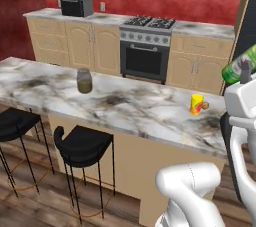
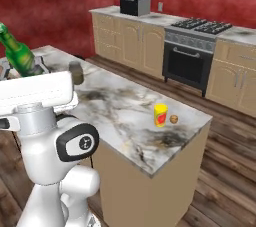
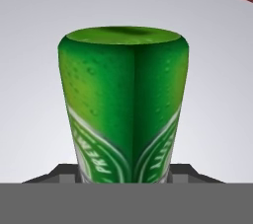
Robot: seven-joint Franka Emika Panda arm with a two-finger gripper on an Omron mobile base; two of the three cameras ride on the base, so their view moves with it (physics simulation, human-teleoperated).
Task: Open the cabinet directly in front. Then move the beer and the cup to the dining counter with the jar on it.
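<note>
While the dining counter (image 1: 130, 108) stretches from left to right across the scene, its veined marble top is seen carrying three things. The beer (image 1: 241, 66) is held aloft at the right end of the island, well above the marble, clamped between the fingers of the gripper (image 3: 126, 176); its long axis is tilted, the base seen end-on in the hand view, the neck (image 2: 5, 33) angled up in the right base view. Green glass and a white-lettered label are shown. The jar (image 1: 84, 80) is stood far left, the cup (image 1: 197, 104) upright near the right end, a small brown ball (image 1: 205, 105) just beside it.
</note>
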